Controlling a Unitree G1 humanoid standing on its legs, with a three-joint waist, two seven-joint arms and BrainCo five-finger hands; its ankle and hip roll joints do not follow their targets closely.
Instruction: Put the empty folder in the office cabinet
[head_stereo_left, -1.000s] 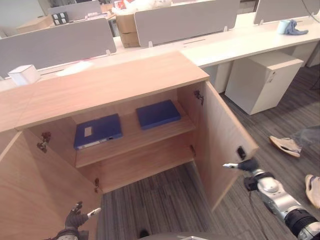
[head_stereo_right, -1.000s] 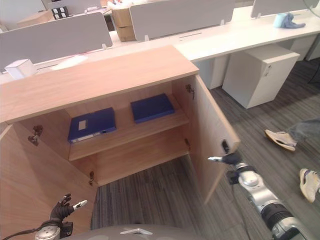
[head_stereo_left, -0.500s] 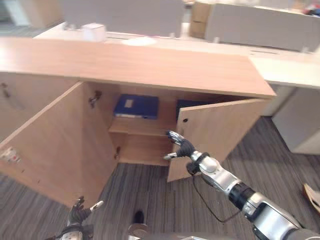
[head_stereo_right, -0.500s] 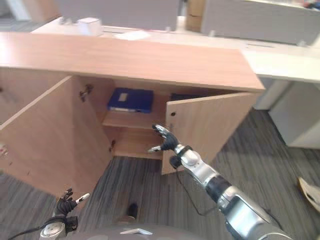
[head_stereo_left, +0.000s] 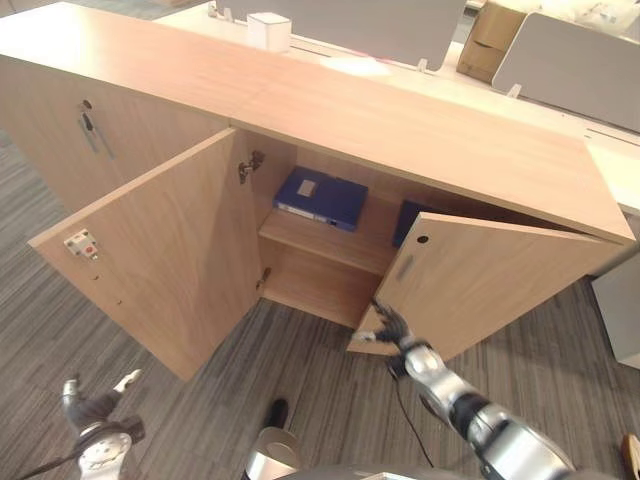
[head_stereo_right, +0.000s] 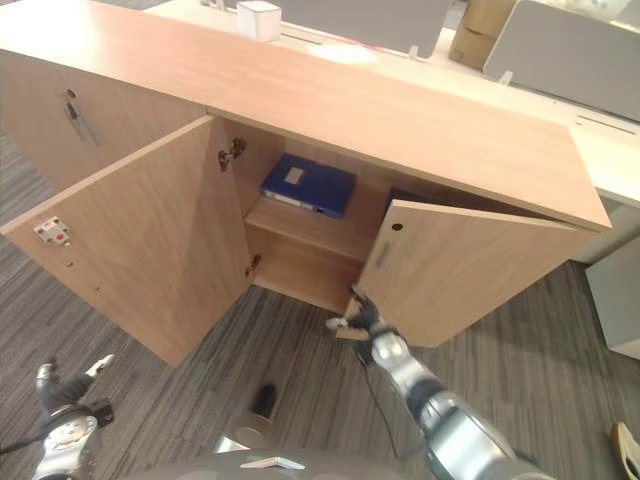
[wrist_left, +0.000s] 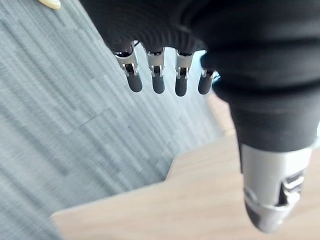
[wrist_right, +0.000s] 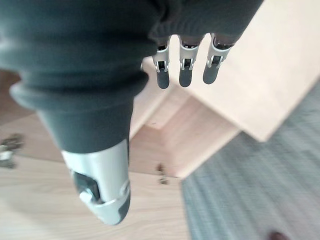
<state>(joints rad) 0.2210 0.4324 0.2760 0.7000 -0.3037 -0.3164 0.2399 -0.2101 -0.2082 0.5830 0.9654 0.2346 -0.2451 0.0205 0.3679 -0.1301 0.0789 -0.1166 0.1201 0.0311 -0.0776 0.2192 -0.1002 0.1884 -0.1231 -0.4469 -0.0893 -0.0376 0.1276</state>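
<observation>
The wooden cabinet (head_stereo_left: 420, 130) stands with its left door (head_stereo_left: 170, 260) swung wide and its right door (head_stereo_left: 490, 285) partly shut. On its upper shelf (head_stereo_left: 330, 240) a blue folder (head_stereo_left: 322, 197) lies flat, with a second blue folder (head_stereo_left: 408, 220) beside it, half hidden behind the right door. The right hand (head_stereo_left: 392, 330) is at the lower edge of that door with fingers straight and nothing held, and the left hand (head_stereo_left: 88, 410) hangs low over the carpet (head_stereo_left: 300, 420), fingers relaxed and empty.

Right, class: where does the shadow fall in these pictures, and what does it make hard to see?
Left eye view: the cabinet top is evenly lit and its inside shaded; one folder is plain, while the second folder sits in deep shadow behind the right door. Right wrist view: the right robot hand looks dark against the bright door.
</observation>
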